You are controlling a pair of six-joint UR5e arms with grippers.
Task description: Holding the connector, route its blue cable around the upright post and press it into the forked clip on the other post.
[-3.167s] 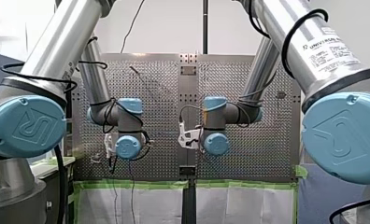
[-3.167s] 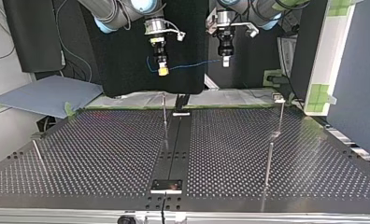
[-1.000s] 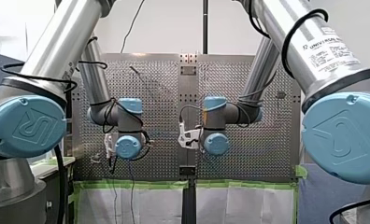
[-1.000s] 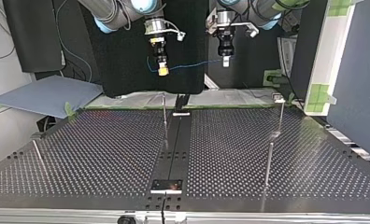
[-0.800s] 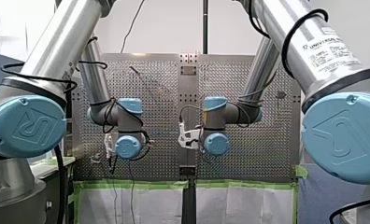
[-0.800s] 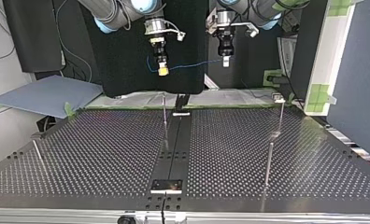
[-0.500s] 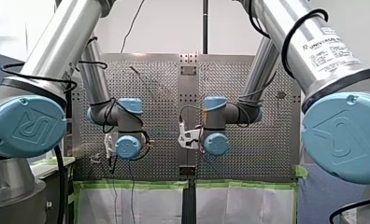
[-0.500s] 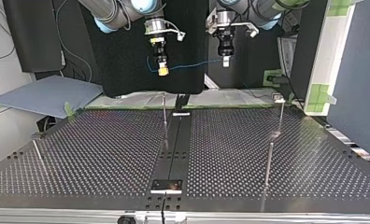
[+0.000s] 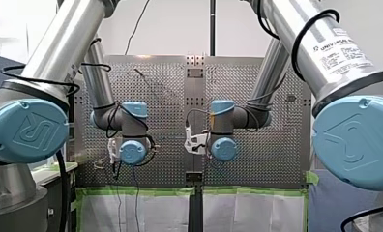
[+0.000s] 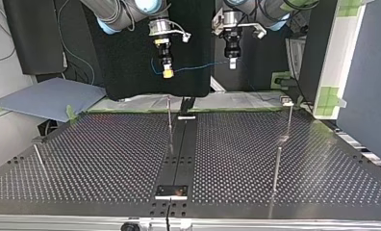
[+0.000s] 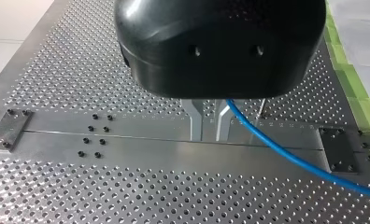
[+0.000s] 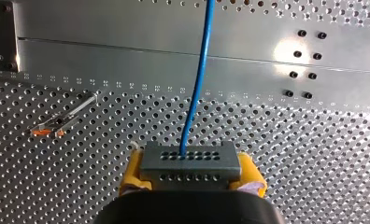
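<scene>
Connector [image 12: 190, 162] in right hand [image 12: 192, 179], cable [image 11: 289, 158] in left hand [image 11: 209, 135].

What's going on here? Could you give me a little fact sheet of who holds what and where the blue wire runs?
Right gripper: shut on the grey connector, yellow pads either side
Blue cable: strung in the air from connector to left gripper
Upright post: bare, cable not touching it
Table: perforated metal
Progress: routing not yet begun
</scene>
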